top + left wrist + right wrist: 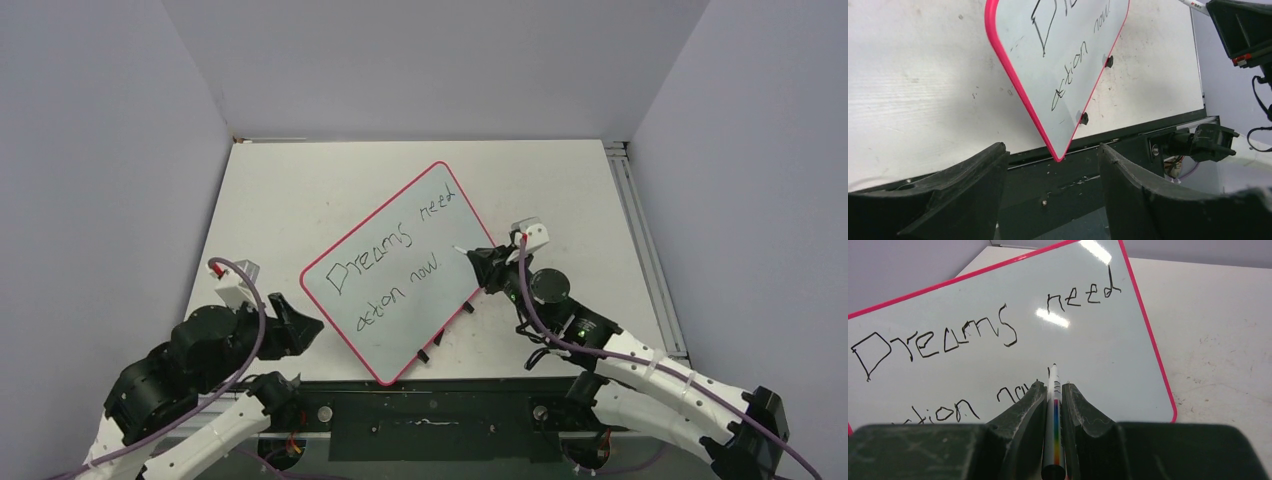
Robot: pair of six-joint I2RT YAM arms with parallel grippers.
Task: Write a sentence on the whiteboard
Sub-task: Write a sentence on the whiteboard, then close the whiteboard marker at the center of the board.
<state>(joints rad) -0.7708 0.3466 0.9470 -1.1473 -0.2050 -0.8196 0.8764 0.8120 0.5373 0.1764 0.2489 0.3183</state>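
The whiteboard [420, 285] lies tilted on the table, pink-rimmed, with the sentence [372, 263] "Dreams need action now" in two slanted rows. My right gripper [480, 264] is shut on a thin white marker [1054, 376] with a rainbow stripe. Its tip sits well above the board beside the word "now". The right wrist view shows the whiteboard [1108, 345] and the sentence [973, 335] beyond the right gripper [1054, 386]. My left gripper [312, 327] stands open and empty, just off the board's lower left edge. In the left wrist view the left gripper [1052, 150] frames the near corner of the whiteboard [1063, 75].
Three small black feet [424, 355] stick out along the board's near right edge. A black rail [430, 412] runs along the table's near edge and a metal rail [640, 240] down its right side. Grey walls close in the scuffed white tabletop [290, 190].
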